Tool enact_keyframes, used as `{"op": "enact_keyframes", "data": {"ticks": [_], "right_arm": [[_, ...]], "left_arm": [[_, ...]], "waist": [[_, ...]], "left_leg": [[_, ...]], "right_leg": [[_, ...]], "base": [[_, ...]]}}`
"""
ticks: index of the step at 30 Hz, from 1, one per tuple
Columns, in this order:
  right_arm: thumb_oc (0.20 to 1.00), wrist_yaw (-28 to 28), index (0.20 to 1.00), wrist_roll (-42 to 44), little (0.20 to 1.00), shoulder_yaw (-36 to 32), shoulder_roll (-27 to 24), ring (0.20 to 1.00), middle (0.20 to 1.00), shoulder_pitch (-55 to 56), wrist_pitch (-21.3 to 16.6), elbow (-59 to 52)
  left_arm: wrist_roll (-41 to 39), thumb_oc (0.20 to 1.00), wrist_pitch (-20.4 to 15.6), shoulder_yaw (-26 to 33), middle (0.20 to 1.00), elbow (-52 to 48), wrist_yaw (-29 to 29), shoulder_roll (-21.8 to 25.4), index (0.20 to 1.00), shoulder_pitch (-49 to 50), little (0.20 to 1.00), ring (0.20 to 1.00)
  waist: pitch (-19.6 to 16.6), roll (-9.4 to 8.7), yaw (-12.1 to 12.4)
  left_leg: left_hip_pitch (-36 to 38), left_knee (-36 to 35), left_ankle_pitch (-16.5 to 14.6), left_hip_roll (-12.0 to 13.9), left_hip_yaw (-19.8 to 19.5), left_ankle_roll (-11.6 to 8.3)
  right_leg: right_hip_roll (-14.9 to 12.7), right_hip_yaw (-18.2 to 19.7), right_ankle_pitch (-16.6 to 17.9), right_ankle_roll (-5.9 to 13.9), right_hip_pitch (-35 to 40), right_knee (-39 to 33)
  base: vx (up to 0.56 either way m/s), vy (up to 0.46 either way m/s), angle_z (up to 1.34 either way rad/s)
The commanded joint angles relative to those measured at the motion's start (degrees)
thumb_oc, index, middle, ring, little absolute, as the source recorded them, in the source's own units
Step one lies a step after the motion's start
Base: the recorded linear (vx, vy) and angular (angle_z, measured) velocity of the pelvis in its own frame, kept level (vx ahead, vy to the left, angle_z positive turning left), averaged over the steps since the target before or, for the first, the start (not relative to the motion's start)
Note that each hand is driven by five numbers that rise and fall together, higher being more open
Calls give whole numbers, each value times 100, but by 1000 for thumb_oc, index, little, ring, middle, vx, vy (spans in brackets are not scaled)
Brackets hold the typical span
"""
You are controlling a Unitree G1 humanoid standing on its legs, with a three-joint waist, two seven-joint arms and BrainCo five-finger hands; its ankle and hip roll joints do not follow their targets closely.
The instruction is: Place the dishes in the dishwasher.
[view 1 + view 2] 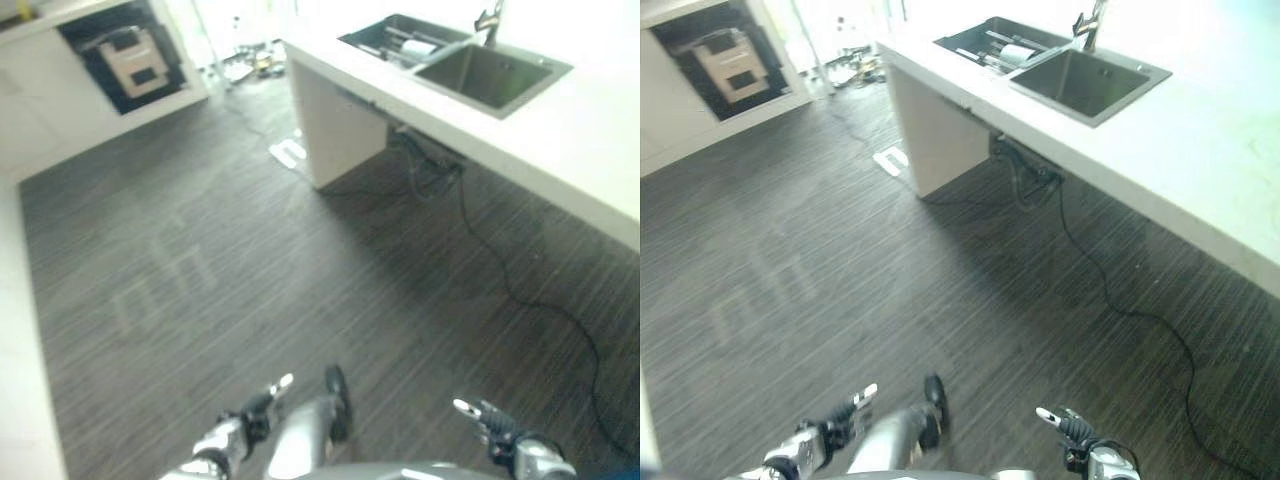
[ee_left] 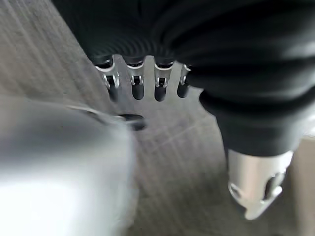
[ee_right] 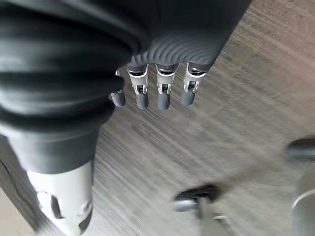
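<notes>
We look down on a dark striped floor [image 1: 300, 290] with a white counter [image 1: 560, 140] running along our right side. Set into that counter is a sink [image 1: 495, 75] of 2 basins, with a tap [image 1: 488, 20] at its far edge. The nearer basin looks bare; the farther basin [image 1: 395, 40] holds the dishes [image 1: 418, 46], a white piece lying among a few long pale items that we cannot tell apart. Across the room, at the far left, a dark opening in a white cabinet [image 1: 125, 55] shows a pale shape inside; we cannot tell whether this is the dishwasher.

Our left hand [image 1: 258, 405] hangs low near the bottom edge of the head views, well apart from the counter. In its wrist view the fingers [image 2: 137, 83] stand in a straight, relaxed row over the floor, holding nothing. Our right hand [image 1: 488, 418] hangs likewise at the lower right, its fingers [image 3: 162, 91] straight and empty above the floor.
</notes>
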Motion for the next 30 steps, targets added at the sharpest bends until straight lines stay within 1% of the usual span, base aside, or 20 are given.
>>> {"op": "enact_keyframes", "data": {"ticks": [1, 2, 3, 4, 6, 7, 9, 10, 11, 12, 15, 19, 20, 22, 23, 24, 27, 28, 29, 30], "right_arm": [[1000, -110, 1000, -181, 1000, 52, -87, 1000, 1000, -55, -110, -351], [1000, -130, 1000, -178, 1000, 43, -69, 1000, 1000, -48, -92, -356], [1000, -113, 1000, -199, 1000, 37, -42, 1000, 1000, -49, -93, -332], [1000, -93, 1000, -199, 1000, 52, -23, 1000, 1000, -66, -122, -294], [1000, -138, 1000, -92, 1000, 106, 5, 1000, 1000, -79, -222, -260], [1000, -167, 1000, -19, 1000, 115, 8, 1000, 1000, -70, -231, -279], [1000, -150, 1000, 96, 1000, 129, -21, 1000, 1000, -62, -231, -334], [1000, -138, 1000, 114, 1000, 127, -26, 1000, 1000, -62, -242, -328], [1000, -89, 1000, 131, 1000, 103, -38, 1000, 1000, -53, -271, -312], [1000, -36, 1000, 131, 1000, 65, -14, 1000, 1000, -4, -347, -303], [1000, -29, 1000, 107, 1000, 0, 63, 1000, 1000, 71, -403, -297], [1000, -115, 1000, 145, 1000, -1, 96, 1000, 1000, 100, -363, -338], [1000, -187, 1000, 156, 1000, -9, 100, 1000, 1000, 99, -367, -298], [1000, -256, 1000, 134, 1000, -28, 66, 1000, 1000, 101, -370, -286], [1000, -301, 1000, 152, 1000, -62, 23, 1000, 1000, 97, -358, -267], [1000, -330, 1000, 188, 1000, -74, -1, 1000, 1000, 92, -346, -248], [1000, -352, 1000, 85, 1000, -43, -62, 1000, 1000, 66, -290, -220], [1000, -371, 1000, 82, 1000, -31, -92, 1000, 1000, 49, -264, -211], [1000, -401, 1000, 140, 1000, 19, -121, 1000, 1000, 20, -223, -175], [1000, -405, 1000, 160, 1000, 33, -135, 1000, 1000, 5, -222, -151]], "left_arm": [[-159, 1000, -102, -358, 1000, -195, -1, 0, 1000, 80, 1000, 1000], [-175, 1000, -102, -373, 1000, -193, 9, 32, 1000, 34, 1000, 1000], [-248, 1000, -62, -404, 1000, -203, 99, 65, 1000, -58, 1000, 1000], [-323, 1000, -34, -454, 1000, -203, 163, 83, 1000, -129, 1000, 1000], [-348, 1000, 1, -484, 1000, -208, 101, 132, 1000, -234, 1000, 1000], [-286, 1000, 16, -488, 1000, -213, 101, 127, 1000, -286, 1000, 1000], [-257, 1000, 42, -516, 1000, -227, 178, 126, 1000, -411, 1000, 1000], [-265, 1000, 54, -522, 1000, -224, 181, 130, 1000, -427, 1000, 1000], [-259, 1000, 72, -525, 1000, -220, 183, 135, 1000, -434, 1000, 1000], [-168, 1000, 67, -553, 1000, -190, 192, 105, 1000, -378, 1000, 1000], [-22, 1000, 26, -615, 1000, -154, 133, 48, 1000, -217, 1000, 1000], [-118, 1000, 68, -609, 1000, -150, 290, 18, 1000, -183, 1000, 1000], [-23, 1000, 106, -546, 1000, -132, 207, -4, 1000, -192, 1000, 1000], [50, 1000, 90, -537, 1000, -135, 166, -33, 1000, -206, 1000, 1000], [55, 1000, 67, -533, 1000, -130, 169, -71, 1000, -203, 1000, 1000], [8, 1000, 66, -523, 1000, -129, 180, -104, 1000, -199, 1000, 1000], [63, 1000, 45, -445, 1000, -156, 50, -136, 1000, -192, 1000, 1000], [51, 1000, -34, -462, 1000, -146, 24, -132, 1000, -181, 1000, 1000], [-25, 1000, -82, -463, 1000, -142, 0, -117, 1000, -139, 1000, 1000], [-24, 1000, -111, -442, 1000, -128, -24, -114, 1000, -121, 1000, 1000]], "waist": [[-316, 441, 52], [-345, 428, 44], [-359, 421, 9], [-330, 434, -36], [-232, 459, -168], [-199, 453, -209], [-76, 373, -326], [-62, 363, -340], [-39, 322, -374], [-31, 251, -456], [-74, 240, -499], [-99, 251, -521], [-153, 249, -559], [-206, 248, -626], [-244, 244, -656], [-253, 232, -643], [-229, 189, -560], [-188, 182, -495], [-147, 201, -369], [-133, 206, -316]], "left_leg": [[-158, -157, -498, 617, 184, -965], [-100, -241, -535, 558, 234, -900], [96, -406, -600, 492, 302, -798], [214, -452, -649, 482, 315, -762], [427, -505, -710, 445, 242, -777], [522, -521, -738, 429, 181, -797], [833, -629, -863, 334, 0, -824], [869, -644, -884, 324, -18, -827], [972, -684, -947, 280, -61, -820], [1190, -750, -1112, 175, -140, -801], [1468, -724, -1372, 114, -30, -743], [1522, -409, -1603, 51, -75, -711], [1541, 17, -1866, 11, -84, -719], [1622, 411, -2108, 25, 12, -775], [1600, 936, -2111, 77, 82, -886], [1436, 1331, -1936, 168, 68, -972], [1141, 985, -1771, 410, -105, -988], [1056, 633, -1596, 559, -431, -1059], [922, 262, -1221, 806, -1007, -1262], [847, 181, -1098, 906, -1207, -1343]], "right_leg": [[-433, 9, 528, 315, -1192, 1203], [-491, -45, 724, 417, -1343, 1502], [-677, -184, 977, 578, -1763, 2160], [-624, -209, 984, 556, -2010, 2255], [-310, -239, 900, 395, -2413, 1808], [-285, -306, 841, 327, -2545, 1450], [-331, -424, 997, 263, -2832, 352], [-334, -434, 1030, 260, -2855, 216], [-370, -466, 1172, 286, -2929, -123], [-419, -508, 1460, 350, -3108, -540], [-538, -853, 1681, 408, -3332, -470], [-527, -907, 1465, 309, -3273, -335], [-491, -877, 1326, 220, -3197, -300], [-471, -894, 1249, 137, -3129, -325], [-453, -886, 1200, 45, -3022, -402], [-424, -811, 1172, -16, -2901, -488], [-414, -438, 1158, 17, -2583, -718], [-398, -202, 1108, 49, -2404, -810], [-371, 87, 1024, 65, -2218, -908], [-383, 184, 987, 76, -2161, -935]], "base": [[185, 293, 20], [168, 291, 26], [149, 227, 26], [160, 177, 8], [149, 54, 17], [120, -15, 51], [124, -76, 52], [129, -87, 46], [230, -85, 41], [314, -85, 33], [291, -53, 16], [224, -76, 28], [236, -58, 34], [207, -27, 1], [192, -14, -4], [274, 22, -4], [274, 169, -34], [335, 359, -80], [322, 380, -78], [369, 618, -139]]}}
